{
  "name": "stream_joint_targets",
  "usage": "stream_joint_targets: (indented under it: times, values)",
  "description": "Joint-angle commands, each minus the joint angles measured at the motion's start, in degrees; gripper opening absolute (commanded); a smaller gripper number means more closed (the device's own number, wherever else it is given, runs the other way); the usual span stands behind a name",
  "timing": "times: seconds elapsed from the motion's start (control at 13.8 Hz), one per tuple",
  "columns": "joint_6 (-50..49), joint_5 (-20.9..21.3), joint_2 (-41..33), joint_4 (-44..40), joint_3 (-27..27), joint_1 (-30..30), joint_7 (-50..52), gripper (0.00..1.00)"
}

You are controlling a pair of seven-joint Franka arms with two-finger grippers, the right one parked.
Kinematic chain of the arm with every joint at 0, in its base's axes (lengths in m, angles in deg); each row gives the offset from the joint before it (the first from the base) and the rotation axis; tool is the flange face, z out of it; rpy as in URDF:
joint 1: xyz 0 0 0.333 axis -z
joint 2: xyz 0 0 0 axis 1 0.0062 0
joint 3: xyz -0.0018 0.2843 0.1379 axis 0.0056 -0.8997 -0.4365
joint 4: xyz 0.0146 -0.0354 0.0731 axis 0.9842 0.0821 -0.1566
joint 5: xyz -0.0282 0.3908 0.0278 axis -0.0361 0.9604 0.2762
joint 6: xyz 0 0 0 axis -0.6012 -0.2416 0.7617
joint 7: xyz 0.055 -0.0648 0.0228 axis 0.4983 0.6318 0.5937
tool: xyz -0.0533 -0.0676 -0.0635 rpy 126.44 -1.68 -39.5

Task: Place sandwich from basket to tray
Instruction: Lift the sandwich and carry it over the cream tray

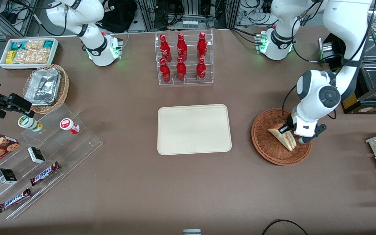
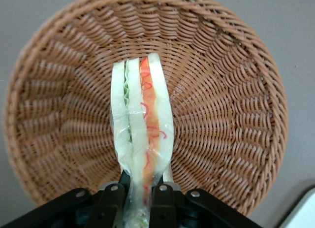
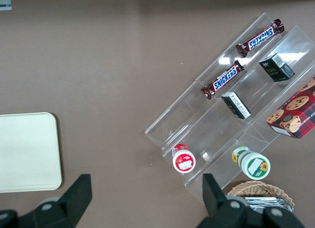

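The sandwich point(image 1: 284, 137), a wrapped wedge of white bread with orange and green filling, is in the reddish-brown wicker basket point(image 1: 266, 147) toward the working arm's end of the table. My left gripper point(image 1: 289, 130) is down in the basket and shut on the sandwich. In the left wrist view the sandwich point(image 2: 142, 124) stands on edge between the two fingers point(image 2: 114, 198), above the basket's woven floor point(image 2: 226, 114). I cannot tell whether it touches the floor. The cream tray point(image 1: 194, 129) lies bare at the table's middle, beside the basket; it also shows in the right wrist view point(image 3: 27, 151).
A clear rack of red bottles point(image 1: 183, 58) stands farther from the front camera than the tray. A clear stepped stand with snack bars and jars point(image 1: 34, 156), a tan basket with foil containers point(image 1: 46, 86) and a white bin of snacks point(image 1: 28, 52) lie toward the parked arm's end.
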Motion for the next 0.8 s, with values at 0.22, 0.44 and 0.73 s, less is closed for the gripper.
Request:
stream_joint_targets:
  times: [0.22,0.44,0.73]
  values:
    - [-31.7,0.3,-0.7,-24.7,1.4,3.9,0.1,0.12]
    - [-35.3,-1.2,0.2,-29.5,1.8,10.3,1.2,0.12]
    - [-33.9,-3.1,2.4,-29.6,2.3,16.2,1.5,0.14]
